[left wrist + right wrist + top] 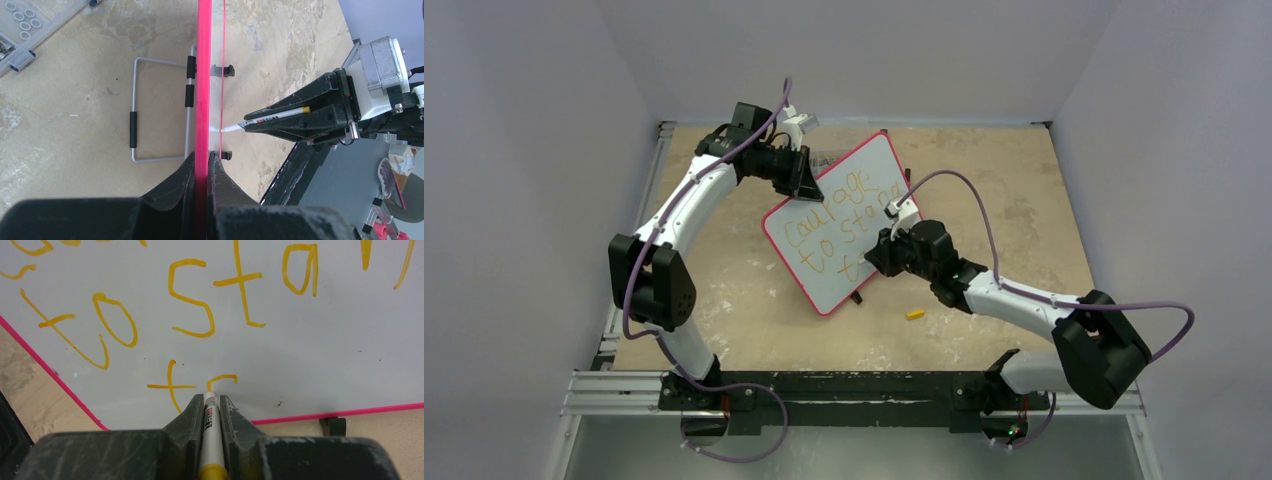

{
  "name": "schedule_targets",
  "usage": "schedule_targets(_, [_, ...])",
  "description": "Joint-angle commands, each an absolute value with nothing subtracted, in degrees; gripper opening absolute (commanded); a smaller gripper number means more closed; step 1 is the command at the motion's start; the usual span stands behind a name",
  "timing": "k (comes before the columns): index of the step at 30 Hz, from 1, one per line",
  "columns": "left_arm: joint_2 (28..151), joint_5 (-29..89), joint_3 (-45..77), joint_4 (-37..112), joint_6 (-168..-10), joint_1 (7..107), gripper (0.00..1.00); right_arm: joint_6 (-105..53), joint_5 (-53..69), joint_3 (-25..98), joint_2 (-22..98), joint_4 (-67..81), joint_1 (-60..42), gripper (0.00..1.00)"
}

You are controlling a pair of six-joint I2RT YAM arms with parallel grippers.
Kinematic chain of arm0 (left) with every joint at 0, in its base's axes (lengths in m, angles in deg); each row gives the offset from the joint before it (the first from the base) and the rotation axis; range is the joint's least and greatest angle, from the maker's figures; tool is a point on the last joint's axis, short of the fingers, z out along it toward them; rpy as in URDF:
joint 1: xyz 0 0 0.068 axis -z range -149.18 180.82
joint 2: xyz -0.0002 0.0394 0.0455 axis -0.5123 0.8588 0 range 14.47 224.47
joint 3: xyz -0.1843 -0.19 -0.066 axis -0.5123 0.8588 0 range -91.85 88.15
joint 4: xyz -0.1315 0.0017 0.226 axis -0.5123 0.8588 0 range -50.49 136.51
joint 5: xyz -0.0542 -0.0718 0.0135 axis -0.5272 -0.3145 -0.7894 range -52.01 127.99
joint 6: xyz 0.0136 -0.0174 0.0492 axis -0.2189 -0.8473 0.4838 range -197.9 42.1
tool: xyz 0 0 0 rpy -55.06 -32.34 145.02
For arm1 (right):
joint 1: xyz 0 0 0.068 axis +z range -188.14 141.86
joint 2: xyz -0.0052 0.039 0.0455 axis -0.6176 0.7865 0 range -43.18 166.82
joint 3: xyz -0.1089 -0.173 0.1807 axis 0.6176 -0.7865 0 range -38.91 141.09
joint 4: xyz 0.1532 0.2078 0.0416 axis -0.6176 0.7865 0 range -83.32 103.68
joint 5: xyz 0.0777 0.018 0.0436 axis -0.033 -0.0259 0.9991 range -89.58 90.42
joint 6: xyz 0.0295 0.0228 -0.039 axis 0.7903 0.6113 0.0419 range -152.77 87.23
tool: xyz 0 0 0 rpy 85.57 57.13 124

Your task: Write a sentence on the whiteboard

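Note:
The whiteboard (834, 225), pale face with a red-pink rim, stands tilted on the table. My left gripper (807, 172) is shut on its top rim, which shows edge-on in the left wrist view (203, 75). The sentence (839, 222) in orange-yellow reads "courage to stand" with a "t" and part of another letter started on the third line (172, 385). My right gripper (882, 252) is shut on a white marker (211, 435) with a yellow end. Its tip touches the board at the new stroke (221, 379). The marker also shows in the left wrist view (265, 120).
A yellow marker cap (915, 314) lies on the table near the board's lower right. A wire stand (160, 110) sits behind the board. A clear box of small parts (30, 25) lies at the far side. Black clips (334, 425) hold the board's edge.

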State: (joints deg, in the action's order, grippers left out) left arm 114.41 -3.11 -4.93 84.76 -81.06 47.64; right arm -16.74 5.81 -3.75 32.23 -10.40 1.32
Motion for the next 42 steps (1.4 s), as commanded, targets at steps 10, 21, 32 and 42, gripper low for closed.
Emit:
schedule_targets(10, [114.6, 4.6, -3.7, 88.4, -75.8, 48.3, 0.00, -16.9, -3.8, -1.1, 33.2, -7.0, 1.6, 0.00])
schedule_targets(21, [114.5, 4.6, -3.7, 88.4, -75.8, 48.3, 0.00, -17.1, -5.1, 3.2, 33.9, -6.1, 1.6, 0.00])
schedule_targets(32, [114.5, 4.6, -3.7, 88.4, -75.8, 48.3, 0.00, -17.4, -5.5, 6.0, 34.4, -5.9, 1.6, 0.00])
schedule_targets(42, [114.5, 4.5, -3.7, 88.4, -75.8, 48.3, 0.00, -17.6, -5.2, 5.9, 35.2, -5.5, 1.6, 0.00])
